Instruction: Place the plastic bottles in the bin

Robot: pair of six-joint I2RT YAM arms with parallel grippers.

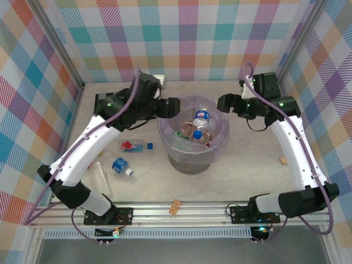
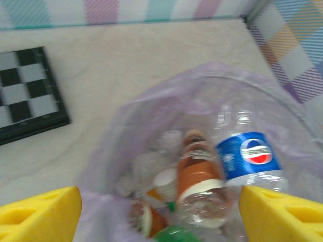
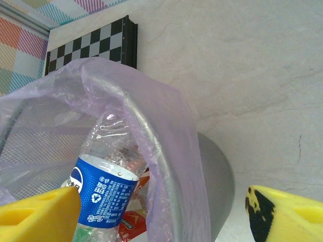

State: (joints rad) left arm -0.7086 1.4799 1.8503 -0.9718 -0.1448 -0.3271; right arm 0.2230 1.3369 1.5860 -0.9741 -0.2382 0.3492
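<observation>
With left gripper (image 1: 175,106) and right gripper (image 1: 223,103) both wide and empty over the bin (image 1: 163,132), the blue-labelled bottle (image 1: 119,164) outside likely needed grasping next.

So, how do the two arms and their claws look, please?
The left arm and right arm both have white links with black joints and bases. A thin purple cable runs along each, and a small green light glows near each wrist. The claw fingers are yellow wedges; one right finger carries black smudges.

Between your left gripper's (image 2: 161,212) jaws: thin glossy plastic bag (image 2: 116,131), shiny clear plastic bottles (image 2: 250,161). Between your right gripper's (image 3: 161,217) jaws, the bin (image 3: 219,176) is matt metal mesh.
</observation>
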